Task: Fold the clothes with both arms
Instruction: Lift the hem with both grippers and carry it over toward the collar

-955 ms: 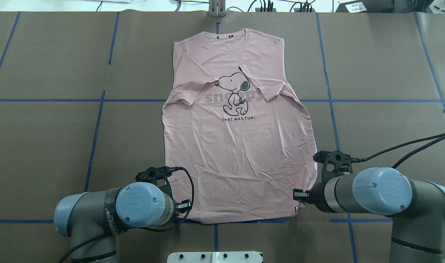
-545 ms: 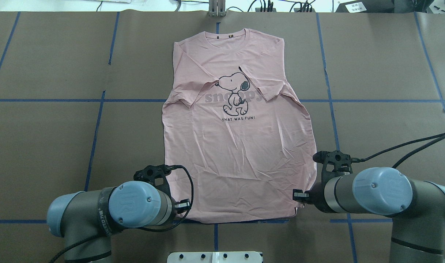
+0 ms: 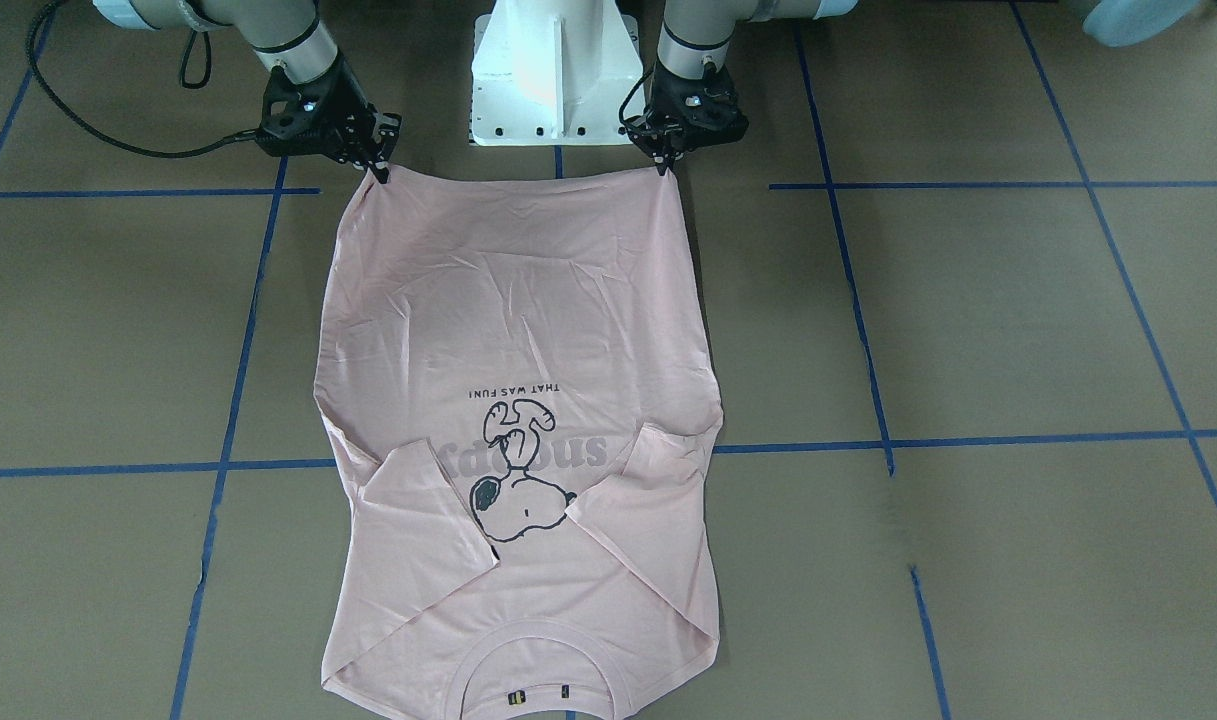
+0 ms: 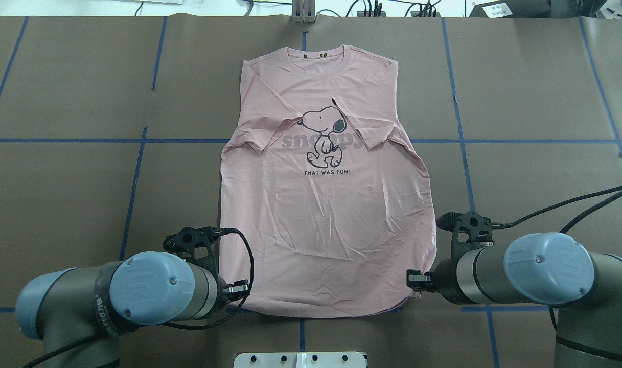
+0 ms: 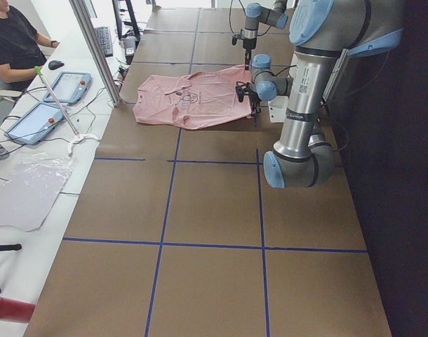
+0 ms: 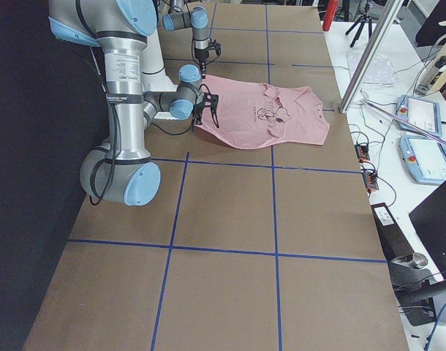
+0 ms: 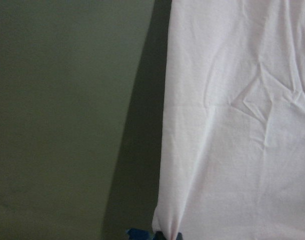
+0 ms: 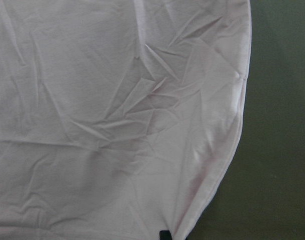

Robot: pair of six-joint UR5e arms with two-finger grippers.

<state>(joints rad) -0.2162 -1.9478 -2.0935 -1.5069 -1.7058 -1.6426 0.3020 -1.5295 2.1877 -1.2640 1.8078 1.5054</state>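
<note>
Overhead exterior: T-shirt (image 4: 326,214) lengthwise, collar (image 4: 318,53) far.

Pale pink short-sleeved Snoopy T-shirt (image 3: 518,300): neck rim cut by front view's bottom edge; folded-in sleeves hide ends of greyish lettering (image 4: 292,141). Left tool (image 3: 665,165), right tool (image 3: 379,170): fingertips barely visible in wrist views.

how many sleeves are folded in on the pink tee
2, on the pale pink T-shirt: in the overhead view, one sleeve left of the black-outlined Snoopy drawing, the other sleeve right.
</note>
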